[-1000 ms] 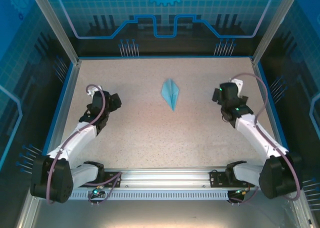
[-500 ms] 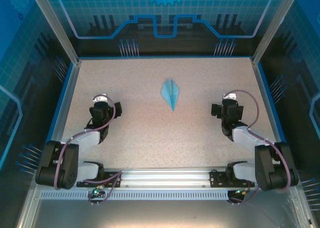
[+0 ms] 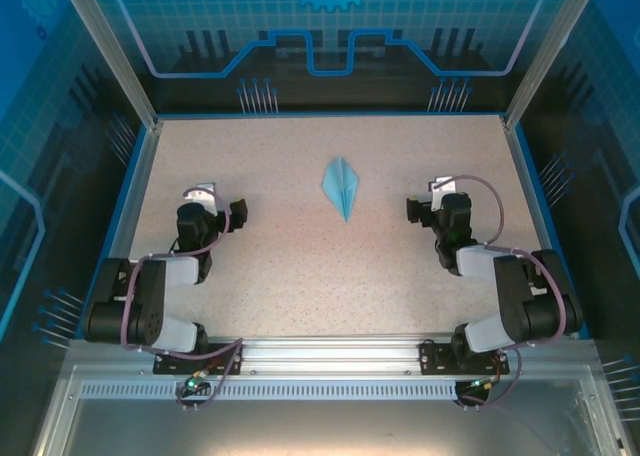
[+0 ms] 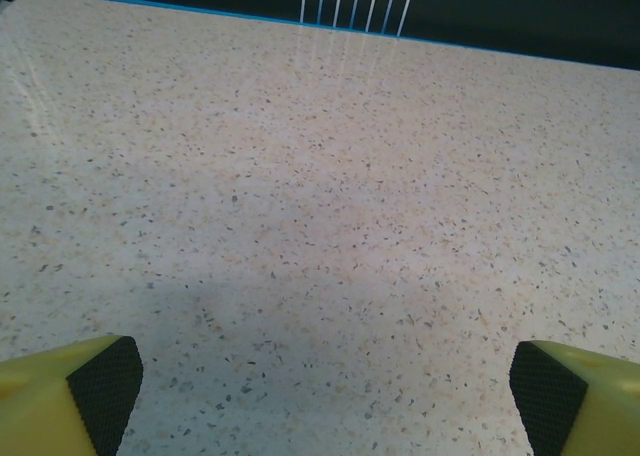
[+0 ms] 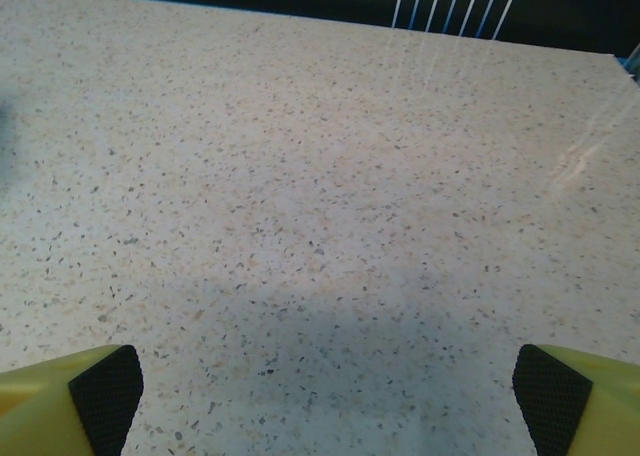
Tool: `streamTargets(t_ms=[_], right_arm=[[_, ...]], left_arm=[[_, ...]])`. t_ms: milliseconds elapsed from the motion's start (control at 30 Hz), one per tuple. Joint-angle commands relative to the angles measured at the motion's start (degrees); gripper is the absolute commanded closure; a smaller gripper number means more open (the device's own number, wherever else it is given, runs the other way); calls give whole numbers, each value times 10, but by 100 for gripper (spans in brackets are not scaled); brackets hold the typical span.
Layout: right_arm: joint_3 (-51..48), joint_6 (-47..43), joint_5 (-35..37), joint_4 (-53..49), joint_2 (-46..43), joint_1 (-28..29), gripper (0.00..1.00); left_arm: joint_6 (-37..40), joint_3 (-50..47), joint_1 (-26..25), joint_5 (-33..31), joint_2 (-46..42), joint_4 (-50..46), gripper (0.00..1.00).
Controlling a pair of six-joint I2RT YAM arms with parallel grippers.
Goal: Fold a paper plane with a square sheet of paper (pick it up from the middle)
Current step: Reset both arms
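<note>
Left gripper (image 3: 218, 201) & right gripper (image 3: 426, 198) have come down lower over table, jaws wide apart (nothing held). Paper plane (image 3: 342, 184) lies at table (image 3: 300, 266) ctr.

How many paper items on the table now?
1: the paper plane lies centred toward the far side, between left arm and right arm, touching neither. Arms could hide more.

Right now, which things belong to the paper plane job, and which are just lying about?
Job: plane; left hand and right hand, both open, apart from it.
Not the job: table; rail; back panel.
</note>
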Motion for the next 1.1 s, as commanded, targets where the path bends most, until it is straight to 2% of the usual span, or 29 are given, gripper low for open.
streamTargets(t_ms=[0,367,500,1067], right_arm=[[-13,-11,-22,58,14,-13,1],[-14,-4,-28,62,19,-20,0],[-14,-4,-28,62,19,-20,1],[-14,-4,-28,62,19,-20,0]], left_arm=[[6,7,9,27,41,60,2],[24,31,-10,-5,41,15,2],[33,36,-12,13,42,5,1],[34,38,-16,4,42,3,2]])
